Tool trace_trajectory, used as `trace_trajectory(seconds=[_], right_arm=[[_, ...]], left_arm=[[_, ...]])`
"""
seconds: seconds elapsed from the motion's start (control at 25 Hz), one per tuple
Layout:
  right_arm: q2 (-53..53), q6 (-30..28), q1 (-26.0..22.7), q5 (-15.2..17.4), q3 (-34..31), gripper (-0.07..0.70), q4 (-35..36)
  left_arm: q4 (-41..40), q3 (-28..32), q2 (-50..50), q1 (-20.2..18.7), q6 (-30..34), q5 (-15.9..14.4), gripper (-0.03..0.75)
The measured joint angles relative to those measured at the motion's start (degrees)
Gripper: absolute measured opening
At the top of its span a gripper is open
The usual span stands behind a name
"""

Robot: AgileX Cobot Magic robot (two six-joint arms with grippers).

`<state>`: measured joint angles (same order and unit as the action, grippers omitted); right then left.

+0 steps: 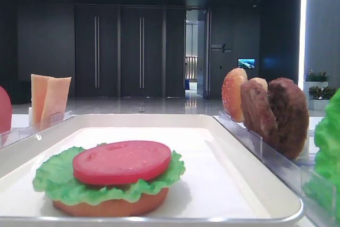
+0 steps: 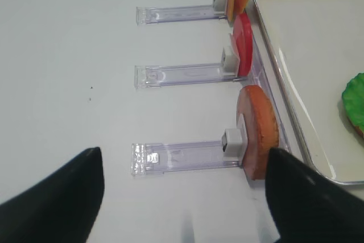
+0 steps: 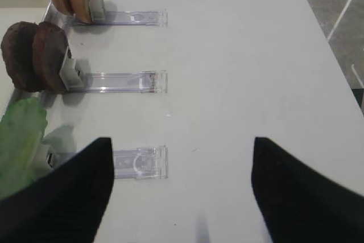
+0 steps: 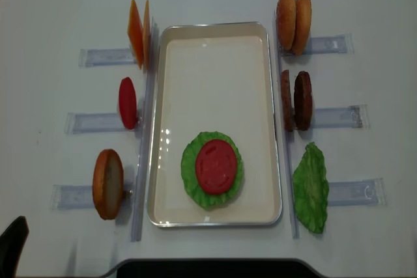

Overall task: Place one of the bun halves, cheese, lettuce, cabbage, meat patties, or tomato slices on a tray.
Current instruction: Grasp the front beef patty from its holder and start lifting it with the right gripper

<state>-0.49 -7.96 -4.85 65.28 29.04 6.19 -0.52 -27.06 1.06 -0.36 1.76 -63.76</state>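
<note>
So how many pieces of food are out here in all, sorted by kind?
Bun halves: 4
Cheese slices: 2
Tomato slices: 2
Meat patties: 2
Lettuce leaves: 2
Total: 12

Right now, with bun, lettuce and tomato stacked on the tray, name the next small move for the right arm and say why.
Probably swing the right gripper forward and left toward the meat patties. Its jaws stand open and empty over bare table, the two patties stand upright in their rack beside the tray, and the stack there so far ends with a tomato slice on lettuce.
</note>
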Motion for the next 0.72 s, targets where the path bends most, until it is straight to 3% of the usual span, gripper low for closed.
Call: trace_trajectory(seconds=[0.72], right_arm=[[1.2, 0.0, 0.0, -0.9, 0.2, 0.486, 1.1]], left_arm=[[0.0, 0.0, 0.0, 0.0, 0.0, 0.0, 0.692]])
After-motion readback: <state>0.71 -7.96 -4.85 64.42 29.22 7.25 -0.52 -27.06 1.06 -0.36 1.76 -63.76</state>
